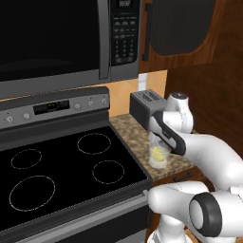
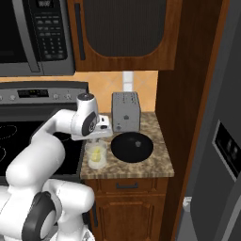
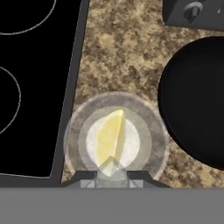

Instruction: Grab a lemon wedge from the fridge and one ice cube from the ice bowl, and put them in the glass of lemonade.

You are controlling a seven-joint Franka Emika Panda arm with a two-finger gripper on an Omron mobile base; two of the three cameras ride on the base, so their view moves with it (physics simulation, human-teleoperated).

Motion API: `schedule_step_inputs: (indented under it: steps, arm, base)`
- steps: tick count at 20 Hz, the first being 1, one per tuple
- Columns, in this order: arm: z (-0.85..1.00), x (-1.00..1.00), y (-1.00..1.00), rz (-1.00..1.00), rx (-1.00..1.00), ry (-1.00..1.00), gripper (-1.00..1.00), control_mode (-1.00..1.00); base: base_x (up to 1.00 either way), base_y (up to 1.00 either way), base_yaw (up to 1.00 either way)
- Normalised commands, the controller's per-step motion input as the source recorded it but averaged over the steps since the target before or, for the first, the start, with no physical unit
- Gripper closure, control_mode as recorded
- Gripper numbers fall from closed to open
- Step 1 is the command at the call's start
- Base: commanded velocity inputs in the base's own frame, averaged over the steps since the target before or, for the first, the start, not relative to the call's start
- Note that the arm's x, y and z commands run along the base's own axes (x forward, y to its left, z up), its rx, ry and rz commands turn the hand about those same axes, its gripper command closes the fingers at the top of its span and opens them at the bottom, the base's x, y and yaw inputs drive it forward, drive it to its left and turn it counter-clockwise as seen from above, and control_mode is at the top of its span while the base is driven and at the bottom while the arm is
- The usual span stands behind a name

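One lemon wedge already floats in the glass of lemonade, low in the hand view. The fingers hover above it, narrowly parted, pinching a small clear ice cube: slippery, hard, best gripped on flat faces.

On the table: glass of lemonade holding the lemon wedge, left of the ice bowl; toaster behind.
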Motion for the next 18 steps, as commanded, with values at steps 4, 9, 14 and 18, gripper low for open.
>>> schedule_step_inputs:
  steps: [4, 9, 14, 18]
  arm:
    - [0.00, 0.24, 0.05, -0.04, 0.00, 0.00, 1.00, -1.00]
    - [0.00, 0.26, 0.00, 0.00, 0.00, 0.00, 1.00, -1.00]
    - [-0.13, 0.09, 0.00, 0.00, 0.00, 0.00, 1.00, -1.00]
    - [-0.23, -0.13, 0.00, 0.00, 0.00, -0.01, 1.00, -1.00]
  base:
    - [0.00, 0.00, 0.00]
    - [0.00, 0.00, 0.00]
    - [0.00, 0.00, 0.00]
    - [0.00, 0.00, 0.00]
